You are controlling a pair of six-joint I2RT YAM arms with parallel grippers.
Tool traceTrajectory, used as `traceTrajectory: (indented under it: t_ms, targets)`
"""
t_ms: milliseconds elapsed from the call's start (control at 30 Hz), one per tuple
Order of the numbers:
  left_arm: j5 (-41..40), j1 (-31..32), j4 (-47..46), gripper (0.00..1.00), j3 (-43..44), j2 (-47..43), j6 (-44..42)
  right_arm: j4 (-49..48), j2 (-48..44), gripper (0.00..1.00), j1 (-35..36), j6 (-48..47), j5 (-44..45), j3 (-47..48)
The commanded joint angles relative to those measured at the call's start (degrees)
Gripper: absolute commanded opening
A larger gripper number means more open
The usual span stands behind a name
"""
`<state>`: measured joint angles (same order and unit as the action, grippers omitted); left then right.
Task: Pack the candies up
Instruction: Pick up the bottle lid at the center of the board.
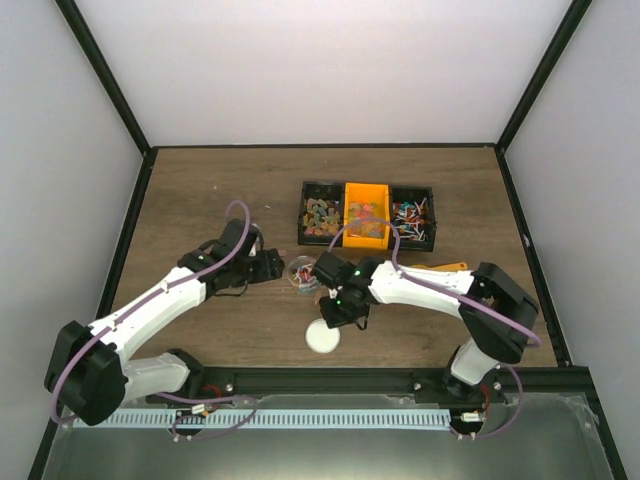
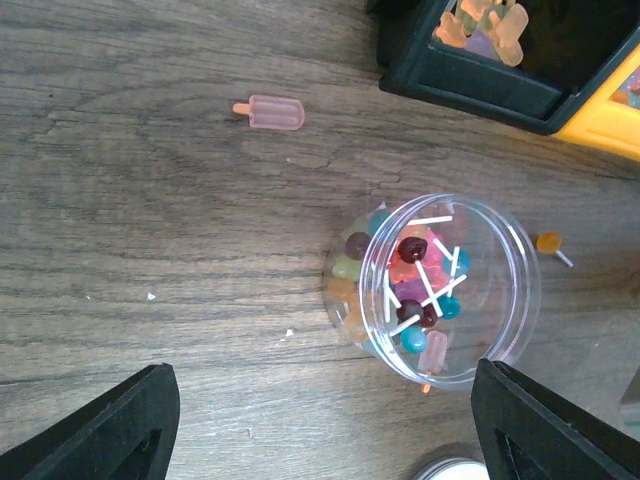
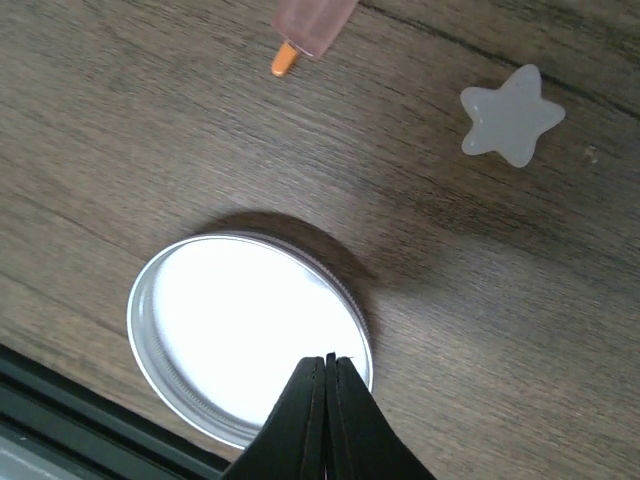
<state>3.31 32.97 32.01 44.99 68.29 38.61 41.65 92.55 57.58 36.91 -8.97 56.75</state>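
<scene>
**Left wrist view:** candies (image 2: 425, 285) are seen heaped in a clear jar (image 2: 515, 300) on the counter (image 2: 150, 220), between the spread fingers of the released left end effector (image 2: 322, 410).

**Right wrist view:** the clenched right end effector (image 3: 327, 395) is shown over a white lid (image 3: 230, 320), with a star candy (image 3: 512, 115) lying apart.

**Top view:** only here are the three bins (image 1: 365, 213) shown together.

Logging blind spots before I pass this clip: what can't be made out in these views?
Top view: orange scoop largely hidden under the right arm.
Top view: jar contents too small to tell apart.
Right wrist: pink popsicle candy cut off by the top edge.
Right wrist: whether the shut right gripper touches the lid; height unclear.
Left wrist: lid cut off by the bottom edge.
</scene>
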Motion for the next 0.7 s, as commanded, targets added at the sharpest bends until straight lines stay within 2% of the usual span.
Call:
traceTrajectory:
  t_ms: [0, 33, 67, 133, 167, 467, 667]
  targets:
    - [-0.7, -0.4, 1.1, 0.83, 2.8, -0.1, -1.0, 0.2, -2.3, 0.01, 0.2, 0.0, -0.4, 1.8]
    - [-0.6, -0.5, 1.1, 0.83, 3.0, 0.1, -1.1, 0.5, -2.2, 0.01, 0.2, 0.0, 0.1, 1.8]
    - [-0.4, -0.5, 1.1, 0.83, 3.1, 0.3, -1.1, 0.9, -1.9, 0.07, 0.2, -0.1, 0.4, 1.9]
    - [-0.1, -0.6, 0.9, 0.84, 3.3, 0.6, -1.1, 1.0, -0.8, 0.28, 0.2, -1.0, 0.3, 2.3]
    - [0.0, -0.6, 0.8, 0.84, 3.2, 0.6, -1.2, 1.0, -0.3, 0.30, 0.1, -1.2, 0.1, 2.4]
    - [0.2, -0.9, 0.6, 0.84, 2.6, 0.8, -1.5, 0.6, 4.2, 0.27, 0.3, -2.4, 0.2, 2.7]
    - [0.4, -1.2, 0.3, 0.84, 2.4, 0.9, -1.5, 0.8, 5.7, 0.12, 0.4, -2.6, 1.0, 3.1]
